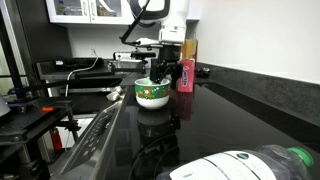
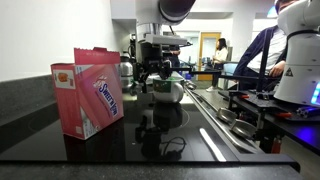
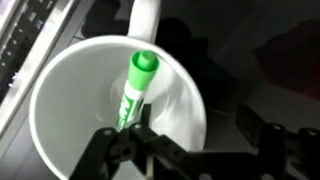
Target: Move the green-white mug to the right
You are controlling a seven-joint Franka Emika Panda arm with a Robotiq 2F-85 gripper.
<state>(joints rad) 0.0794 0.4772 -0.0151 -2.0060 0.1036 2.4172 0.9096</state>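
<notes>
The green-white mug (image 1: 152,94) stands on the black countertop, white with a green rim band; it also shows in an exterior view (image 2: 168,90). In the wrist view I look down into its white inside (image 3: 90,100), where a green marker (image 3: 135,90) lies. My gripper (image 1: 160,70) hangs just above the mug and beside the pink carton in both exterior views (image 2: 155,68). In the wrist view the gripper (image 3: 190,125) is open. One finger is inside the mug and the other is outside its wall, so the jaws straddle the rim.
A pink carton (image 1: 185,75) (image 2: 88,92) stands close beside the mug. A white plastic bottle with a green cap (image 1: 255,165) lies in the foreground. A stove and a metal rack (image 1: 40,110) border the counter. A white robot (image 2: 300,50) and a person (image 2: 220,50) are beyond.
</notes>
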